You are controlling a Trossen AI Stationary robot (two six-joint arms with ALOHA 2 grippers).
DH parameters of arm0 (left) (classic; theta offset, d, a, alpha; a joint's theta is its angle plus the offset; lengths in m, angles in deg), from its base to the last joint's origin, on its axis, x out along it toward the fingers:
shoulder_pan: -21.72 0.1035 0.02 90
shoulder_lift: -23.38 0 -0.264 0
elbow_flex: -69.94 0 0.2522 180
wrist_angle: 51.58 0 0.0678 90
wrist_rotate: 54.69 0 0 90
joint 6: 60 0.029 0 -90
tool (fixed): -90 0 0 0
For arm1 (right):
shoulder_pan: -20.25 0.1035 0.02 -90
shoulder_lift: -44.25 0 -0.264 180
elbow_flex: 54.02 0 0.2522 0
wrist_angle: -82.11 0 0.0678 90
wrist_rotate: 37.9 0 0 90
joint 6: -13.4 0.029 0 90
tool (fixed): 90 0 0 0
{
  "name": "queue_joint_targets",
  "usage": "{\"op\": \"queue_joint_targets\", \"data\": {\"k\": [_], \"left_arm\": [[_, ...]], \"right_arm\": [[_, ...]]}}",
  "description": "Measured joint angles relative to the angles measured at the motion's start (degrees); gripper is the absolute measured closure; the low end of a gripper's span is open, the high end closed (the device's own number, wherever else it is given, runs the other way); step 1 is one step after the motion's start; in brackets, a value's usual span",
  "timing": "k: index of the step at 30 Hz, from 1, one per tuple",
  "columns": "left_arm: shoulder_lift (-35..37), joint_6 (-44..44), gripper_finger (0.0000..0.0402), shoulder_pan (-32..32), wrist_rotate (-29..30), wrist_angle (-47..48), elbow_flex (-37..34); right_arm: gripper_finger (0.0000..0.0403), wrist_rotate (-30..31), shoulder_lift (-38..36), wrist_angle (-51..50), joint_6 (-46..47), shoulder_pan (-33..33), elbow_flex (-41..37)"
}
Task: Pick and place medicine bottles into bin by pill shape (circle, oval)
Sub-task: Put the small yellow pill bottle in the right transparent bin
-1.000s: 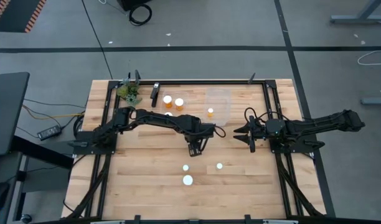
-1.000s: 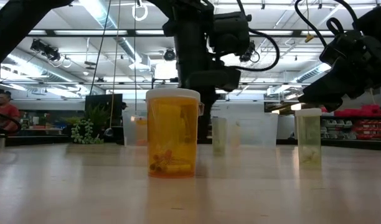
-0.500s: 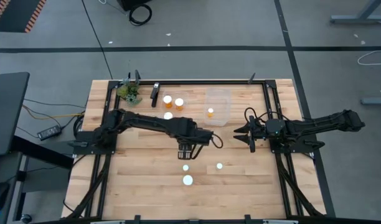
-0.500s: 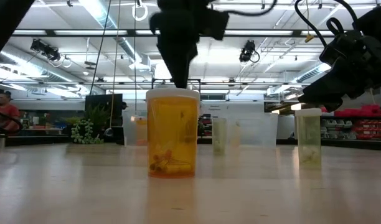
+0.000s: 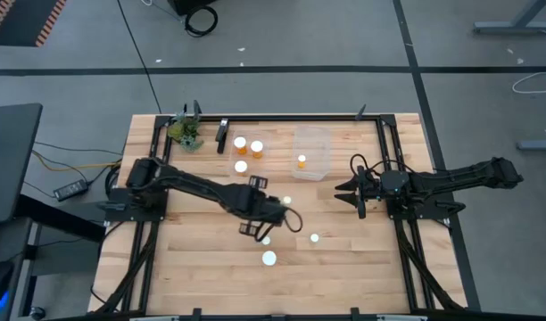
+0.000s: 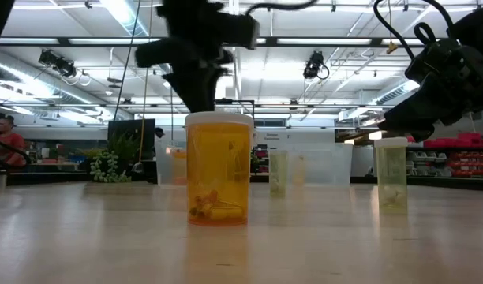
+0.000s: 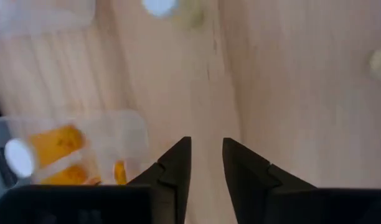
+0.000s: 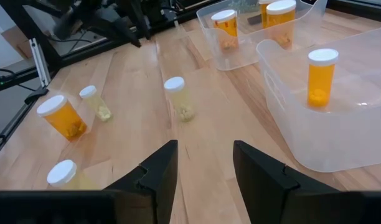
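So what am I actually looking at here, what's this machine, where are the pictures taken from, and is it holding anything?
It is a two-armed robot at a wooden table. One picture looks straight down, one looks level across the tabletop, and two come from cameras on the arms' wrists. The left gripper is out over the middle of the table, its fingers slightly apart and empty in its wrist view. The right gripper waits at the right side, open and empty. On the table stand small white-capped medicine bottles, and two clear bins: one bin holds one orange bottle, the other bin holds three.
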Motion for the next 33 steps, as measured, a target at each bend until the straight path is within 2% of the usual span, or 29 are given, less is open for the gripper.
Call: {"op": "queue_joint_targets", "data": {"k": [4,12,17,20,24,29,33], "left_arm": [[5.3,-0.1,0.0323,-1.0,4.7,-2.3,-5.3],[19.0,4.2,0.0357,-1.5,5.9,-9.9,-10.5],[25.4,10.2,0.037,-1.0,6.8,-17.3,-10.9],[27.1,13.4,0.0374,-0.8,7.0,-23.3,-10.9],[27.4,16.2,0.0372,-0.7,6.8,-25.6,-10.9],[27.3,21.8,0.0378,1.2,2.5,-25.6,-10.9],[27.8,25.1,0.0384,3.0,1.6,-25.9,-11.0]], "right_arm": [[0.0242,0.0,0.0,-0.2,0.0,0.0,0.0],[0.0242,0.0,0.0,-0.7,0.0,0.0,0.0],[0.0242,0.0,0.0,-0.7,0.0,0.0,0.0],[0.0242,0.0,0.0,-0.8,0.0,0.0,0.0],[0.0242,0.0,0.0,-0.7,-0.3,0.0,0.0],[0.0242,2.1,0.0,-0.7,-13.5,0.0,0.0],[0.0242,2.1,0.0,-0.7,-15.7,0.0,0.0]]}}
